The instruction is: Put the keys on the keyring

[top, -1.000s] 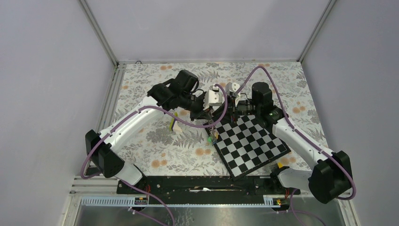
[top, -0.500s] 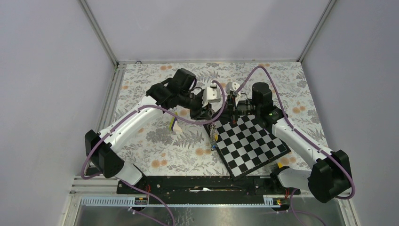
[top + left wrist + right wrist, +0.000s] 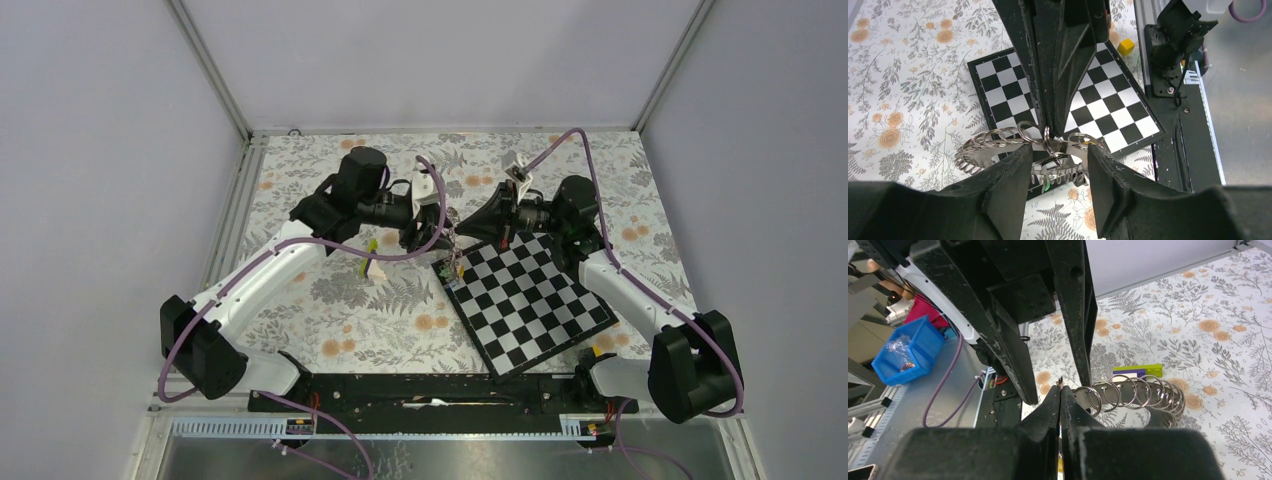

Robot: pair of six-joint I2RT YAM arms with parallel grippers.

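Half open now, the left gripper (image 3: 1060, 151) is closing again around the keyring (image 3: 982, 146). The right gripper (image 3: 1060, 390) is pinching its rim, hoisting it above the chessboard (image 3: 530, 300) corner so the keys (image 3: 455, 270) are dangling below.

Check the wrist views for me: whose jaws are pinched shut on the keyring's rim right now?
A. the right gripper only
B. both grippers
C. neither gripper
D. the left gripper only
A: the right gripper has its jaws closed together on the rim of the keyring, while the left gripper has its jaws standing apart, with the ring showing in the gap.
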